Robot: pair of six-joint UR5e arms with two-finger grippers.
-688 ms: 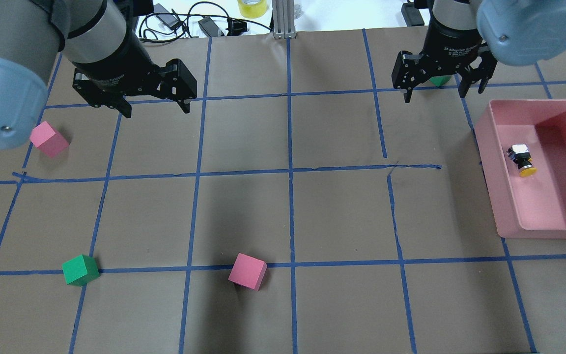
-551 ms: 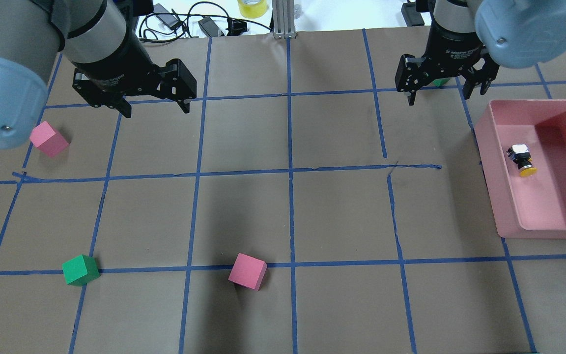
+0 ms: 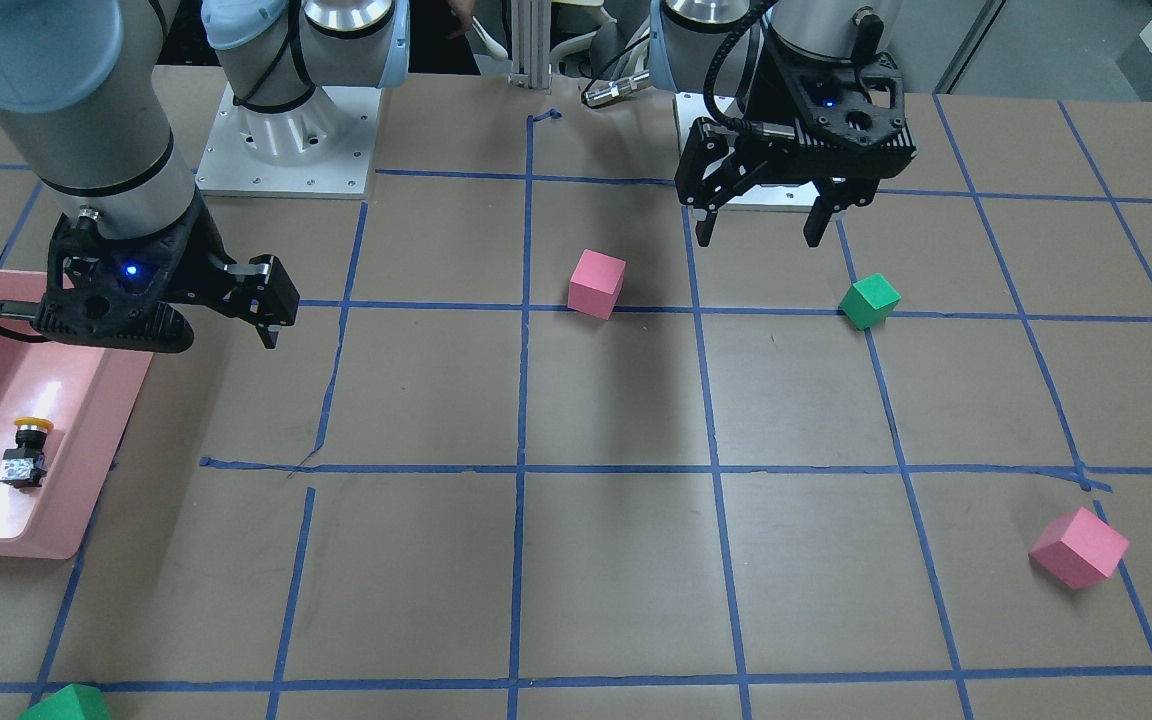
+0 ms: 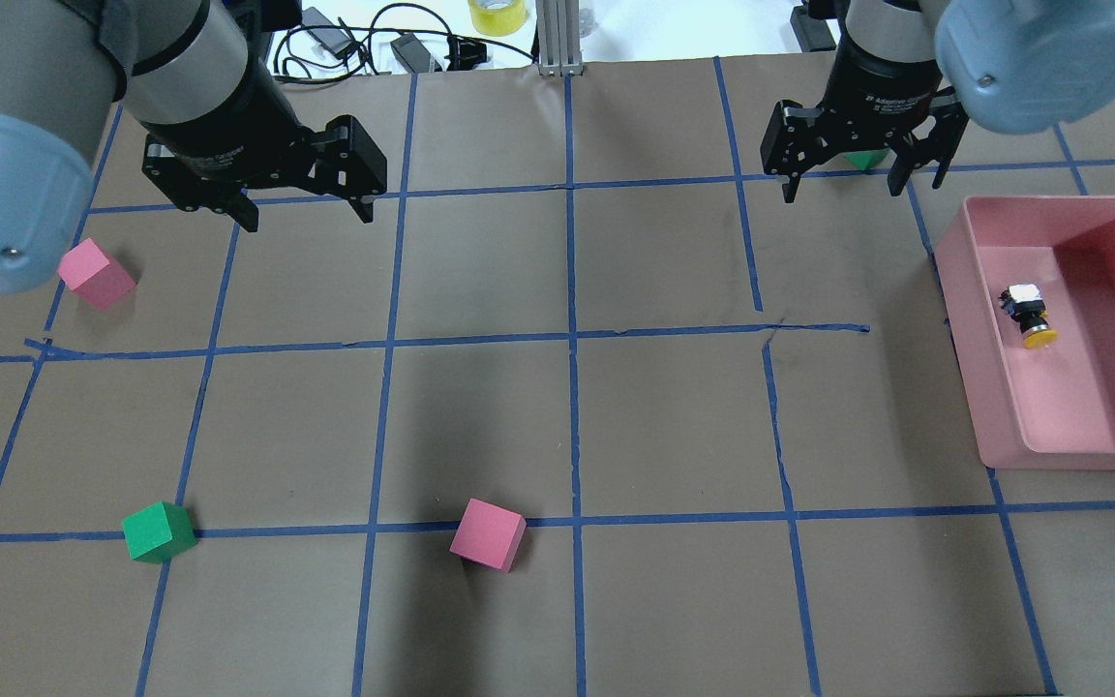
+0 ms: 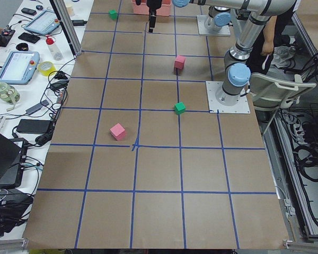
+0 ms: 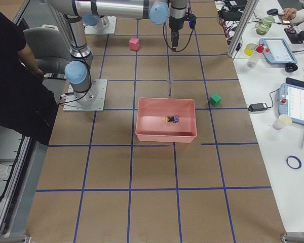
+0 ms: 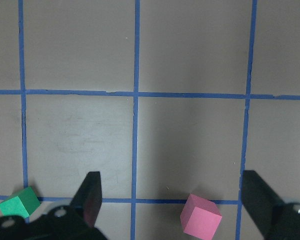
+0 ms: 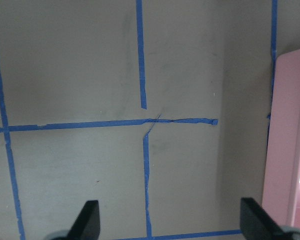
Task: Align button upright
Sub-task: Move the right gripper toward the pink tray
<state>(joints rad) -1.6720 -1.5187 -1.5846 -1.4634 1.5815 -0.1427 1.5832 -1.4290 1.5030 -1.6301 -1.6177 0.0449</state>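
Note:
The button (image 4: 1028,316) lies on its side inside the pink bin (image 4: 960,324), yellow cap toward the near end and grey base toward the far end. It also shows in the front view (image 3: 26,452) and the right side view (image 6: 172,119). My right gripper (image 4: 843,192) is open and empty above the table, left of and beyond the bin's far left corner. Its wrist view (image 8: 170,220) shows bare table and the bin's rim (image 8: 285,150). My left gripper (image 4: 306,218) is open and empty at the far left, and its wrist view (image 7: 172,197) shows only table and cubes.
A pink cube (image 4: 96,274) lies at the left, a green cube (image 4: 159,531) and a pink cube (image 4: 488,534) near the front, and a green cube (image 4: 867,160) behind my right gripper. Cables and a tape roll (image 4: 497,14) lie past the far edge.
My right gripper has shifted a little to the left, still open. The left gripper, the button and the cubes have not moved.

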